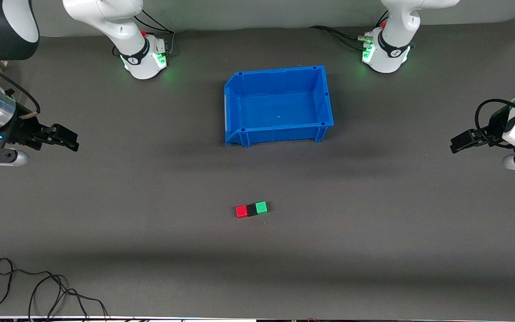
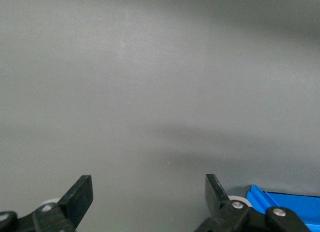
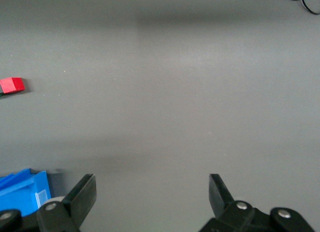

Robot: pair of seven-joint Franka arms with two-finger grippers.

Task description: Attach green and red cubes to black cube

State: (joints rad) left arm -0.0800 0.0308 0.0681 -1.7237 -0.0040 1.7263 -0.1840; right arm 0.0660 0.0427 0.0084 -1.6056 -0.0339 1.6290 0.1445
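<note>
Pincers both gape wide, holding nothing: left pincer (image 2: 149, 192) and right pincer (image 3: 152, 192) hover over bare desk (image 1: 373, 223) at its ends. Well apart from both, red cube (image 1: 241, 211), black cube (image 1: 251, 209) and green cube (image 1: 261, 207) touch in a row.

Even, diffuse overhead light falls on the dark grey counter (image 1: 150, 214), with soft broad shadow bands crossing it and a faint shadow beside the blue bin (image 1: 278, 105). Green indicator lamps glow at both arm bases. Both wrist views look soft and slightly hazy.
</note>
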